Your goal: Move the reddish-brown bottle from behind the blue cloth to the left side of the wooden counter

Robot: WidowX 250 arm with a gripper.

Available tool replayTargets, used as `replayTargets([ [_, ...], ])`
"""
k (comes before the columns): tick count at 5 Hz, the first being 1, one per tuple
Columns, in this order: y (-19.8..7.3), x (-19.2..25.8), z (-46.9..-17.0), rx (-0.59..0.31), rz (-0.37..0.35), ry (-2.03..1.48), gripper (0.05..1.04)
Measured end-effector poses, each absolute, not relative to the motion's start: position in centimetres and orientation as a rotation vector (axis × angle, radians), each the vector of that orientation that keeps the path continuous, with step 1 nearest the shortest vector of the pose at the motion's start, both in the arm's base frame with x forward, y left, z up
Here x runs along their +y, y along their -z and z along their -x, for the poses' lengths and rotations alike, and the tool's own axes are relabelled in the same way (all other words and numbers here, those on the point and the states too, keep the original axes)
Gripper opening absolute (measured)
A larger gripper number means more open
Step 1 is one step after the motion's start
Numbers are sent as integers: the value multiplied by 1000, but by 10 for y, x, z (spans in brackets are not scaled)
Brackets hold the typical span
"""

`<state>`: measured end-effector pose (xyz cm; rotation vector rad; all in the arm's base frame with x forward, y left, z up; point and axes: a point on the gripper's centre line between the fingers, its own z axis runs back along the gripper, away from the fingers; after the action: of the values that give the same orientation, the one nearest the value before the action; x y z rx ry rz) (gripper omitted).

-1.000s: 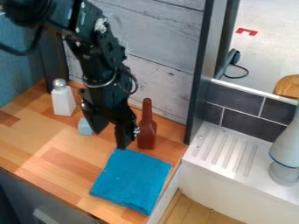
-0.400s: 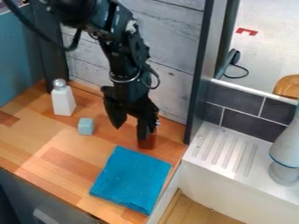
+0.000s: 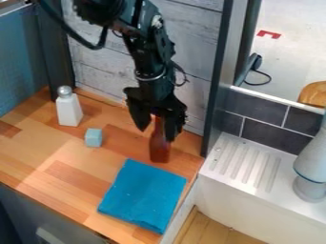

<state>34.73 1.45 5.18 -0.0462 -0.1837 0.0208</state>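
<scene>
The black gripper (image 3: 156,134) hangs over the back right of the wooden counter, its two fingers spread apart. Between and just behind them stands an upright brown-red bottle (image 3: 159,148), its neck partly hidden by the gripper. Whether the fingers touch the bottle I cannot tell. In front of the bottle lies a folded blue cloth (image 3: 143,195). To the left of the gripper sits a small light-blue cube (image 3: 94,137), and farther left stands a white shaker with a silver cap (image 3: 68,108).
A whitewashed plank wall (image 3: 102,71) rises behind the counter (image 3: 64,164). At the right, past a dark upright post (image 3: 219,81), are a white sink with a ridged drainboard (image 3: 245,164) and a grey-white faucet-like object (image 3: 312,162).
The gripper has moved right and somewhat up, from near the cube to the bottle, which it now partly hides. The cube has come fully into view. Cloth, shaker and bottle have not moved.
</scene>
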Motion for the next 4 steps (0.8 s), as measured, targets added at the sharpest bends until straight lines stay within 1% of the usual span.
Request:
replayTargets([
  [1,-52,20,-362,-174,18,-52,1001],
  [2,-46,25,-374,-153,-10,-71,947],
  [3,-40,29,-379,-170,-26,-116,694],
  [4,-40,28,-380,-178,-22,-124,447],
])
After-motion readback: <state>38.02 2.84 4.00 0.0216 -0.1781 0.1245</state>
